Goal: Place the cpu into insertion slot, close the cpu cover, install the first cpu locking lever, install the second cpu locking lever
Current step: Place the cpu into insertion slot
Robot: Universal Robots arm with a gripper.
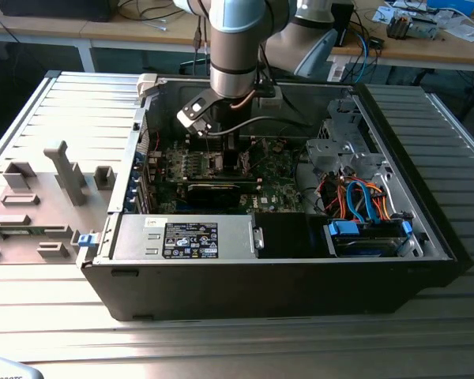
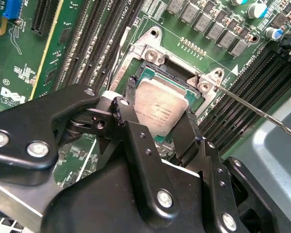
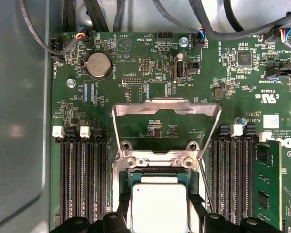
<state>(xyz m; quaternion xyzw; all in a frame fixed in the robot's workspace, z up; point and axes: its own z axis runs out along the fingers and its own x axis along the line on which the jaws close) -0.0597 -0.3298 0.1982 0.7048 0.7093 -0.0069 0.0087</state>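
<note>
Step one is nearly done; the cpu [image 3: 157,206] lies in the slot [image 2: 172,73], metal top up, with dark socket rim showing along its sides. From these views I cannot tell whether it is fully seated or a touch proud.

The gripper [image 2: 160,104] is pinching the cpu; its two fingers [image 2: 131,90] bear on opposite edges, so by the look of it the chip is not yet let go.

The cover [image 3: 165,104] stands open, swung up on its hinge beyond the slot, and green board [image 3: 150,58] shows through its window; closing it is left to do. A thin lever [image 2: 252,109] sticks out free from the slot's corner, unlatched; with the cover up, I judge both lever steps are also left.

The cpu lies flat and about level with the board. Being square, it has no real long axis; its edges run parallel to the slot's rim. The two gripped edges run along the memory slots [image 3: 82,179] on either side.

In the exterior view the arm reaches down into the open case [image 1: 426,237], over the part of the board towards that view's left.
</note>
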